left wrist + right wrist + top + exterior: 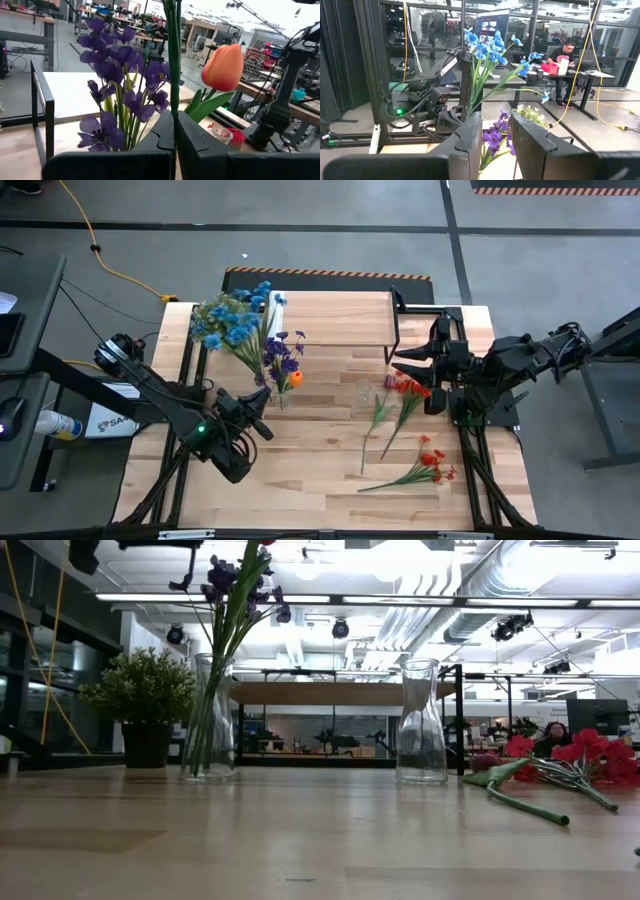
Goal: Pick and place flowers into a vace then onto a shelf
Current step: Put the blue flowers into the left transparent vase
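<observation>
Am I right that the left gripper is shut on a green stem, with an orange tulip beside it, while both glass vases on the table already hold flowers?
Not quite. The left gripper is shut on the green stem beside the orange tulip, but the low view shows only the left vase holding flowers; the other vase is empty.

bare counter (pixel 300 480) fills the lower centre of the frame, open to any tool. upper centre, the shelf (pixel 330 318) blocks passage; a vase of flowers (pixel 282 375) stands at its lower left, an empty vase (pixel 363 391) right of that, and loose red flowers (pixel 425 465) clutter the lower right.
</observation>
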